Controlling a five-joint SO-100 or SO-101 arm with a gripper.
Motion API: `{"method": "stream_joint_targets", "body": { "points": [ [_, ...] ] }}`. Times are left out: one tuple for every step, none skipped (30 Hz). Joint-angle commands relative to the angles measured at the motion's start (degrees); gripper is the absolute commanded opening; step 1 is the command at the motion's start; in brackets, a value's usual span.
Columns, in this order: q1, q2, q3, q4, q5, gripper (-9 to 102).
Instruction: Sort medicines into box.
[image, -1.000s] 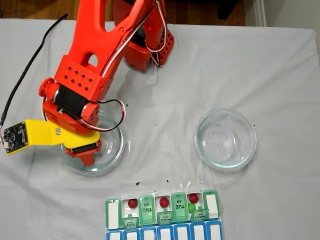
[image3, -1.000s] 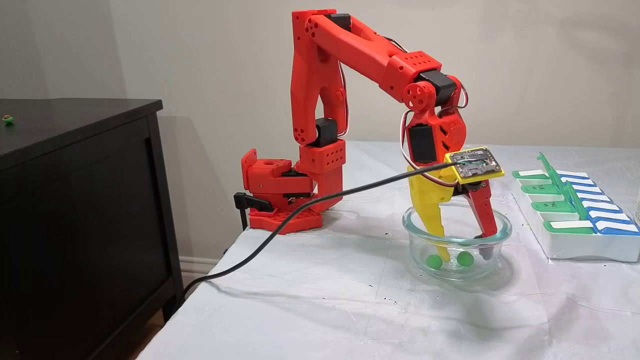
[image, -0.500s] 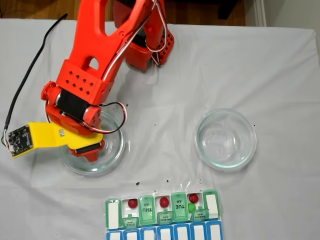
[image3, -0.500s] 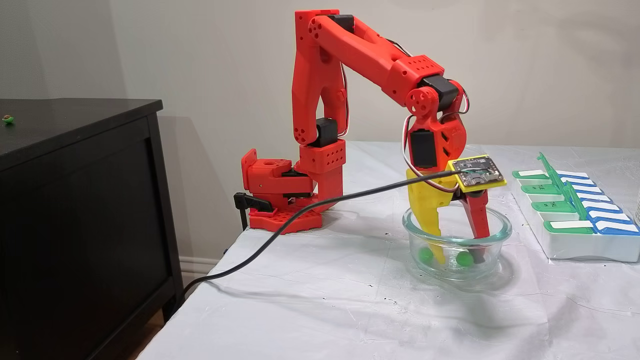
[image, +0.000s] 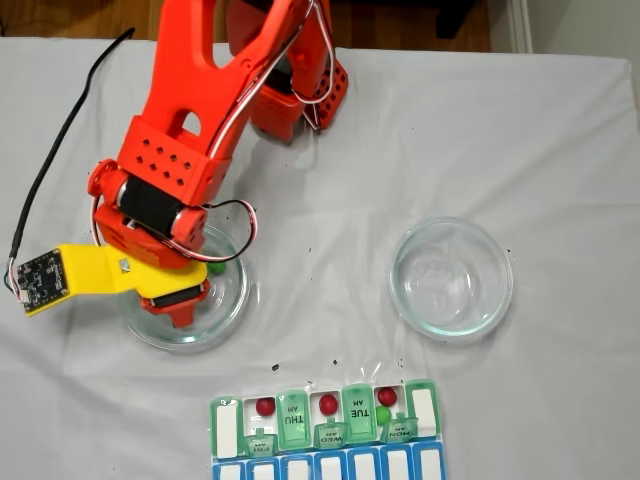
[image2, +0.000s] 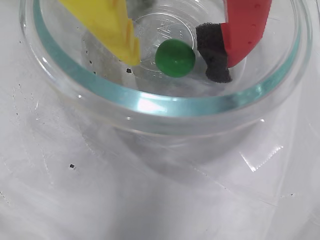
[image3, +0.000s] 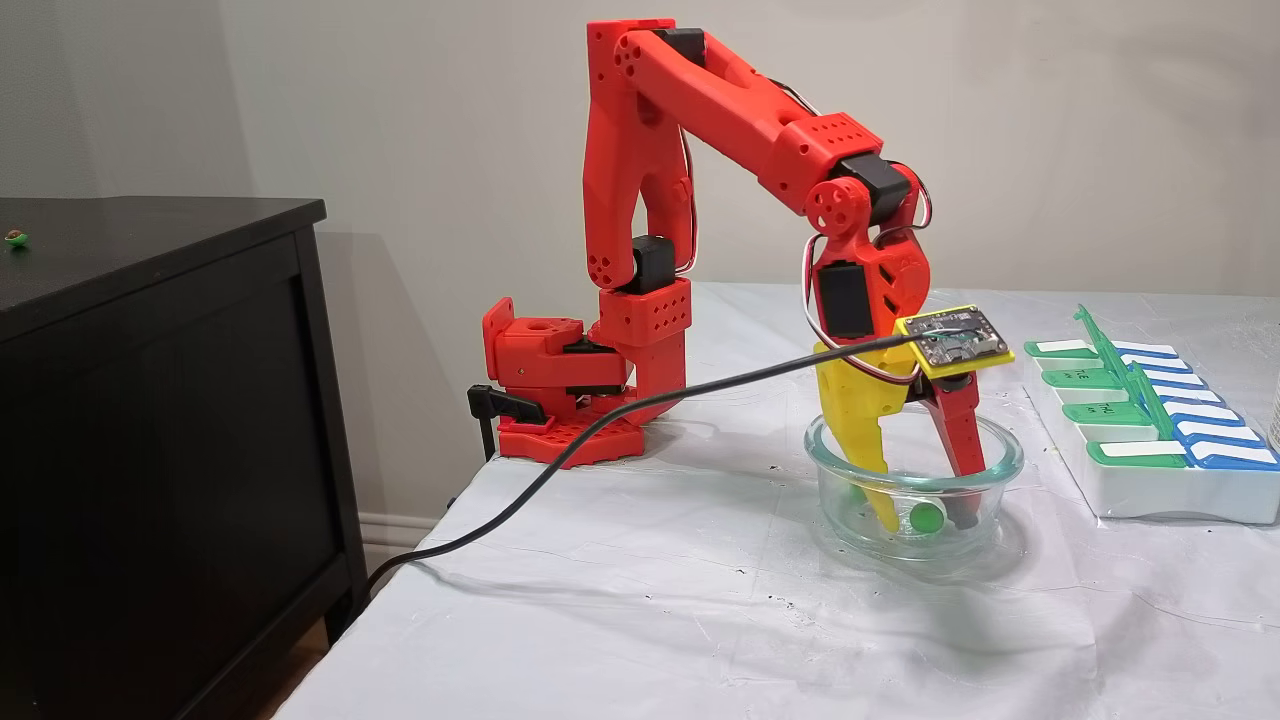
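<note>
Inside the glass dish (image2: 150, 107) on the left of the overhead fixed view, the tool (image2: 172, 57) is lowered to the dish floor with its fingers apart. The yellow finger (image2: 107, 25) and the red finger with its black foam pad (image2: 215, 55) bracket one green ball (image2: 175, 58). In the wrist view the ball sits just beside the pad and near the yellow tip; contact with either cannot be confirmed. Judgement: the straddle is set so that closing traps the ball between the fingers rather than knocking it along the curved glass.

A second green ball (image: 216, 266) shows at the dish edge beside the arm (image: 180, 150) in the overhead fixed view.

The pill organiser (image: 325, 430) lies at the near edge of the worktop (image: 500, 130), well apart from the dish, with three of its green lids flipped open. Three red balls (image: 327, 404) and one green ball (image: 383, 413) already sit in its compartments. The open lids leave the cells free for a drop from above. A second glass dish (image: 450, 278) stands to the right.

Risk: a small round ball may squirt sideways if the fingers close off-centre.
</note>
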Motion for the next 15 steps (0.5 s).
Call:
{"method": "stream_joint_targets", "body": {
  "points": [
    [0.3, 3.3, -0.3, -0.5, -0.6, 21],
    [0.2, 3.3, -0.1, -0.9, -0.8, 20],
    [0.1, 3.2, 0.1, -1.1, -1.0, 19],
    [0.0, 3.2, 0.2, -1.3, -1.3, 17],
    [0.0, 3.3, 0.3, -1.5, -1.5, 16],
    [0.0, 3.3, 0.4, -1.7, -1.7, 14],
    [-0.1, 3.4, 0.5, -1.8, -1.9, 13],
    [-0.1, 3.6, 0.6, -2.1, -1.9, 11],
    [-0.1, 3.8, 0.8, -2.3, -2.0, 10],
    [-0.1, 4.0, 1.0, -2.5, -2.1, 8],
    [-0.2, 4.4, 1.4, -3.2, -2.2, 4],
    [-0.2, 4.7, 1.8, -3.5, -2.2, 0],
    [-0.3, 5.4, 2.2, -4.0, -1.6, 0],
    [-0.1, 5.8, 2.3, -4.1, -1.3, 0],
    [-0.1, 5.9, 2.3, -4.0, -1.3, 0]
  ]
}}
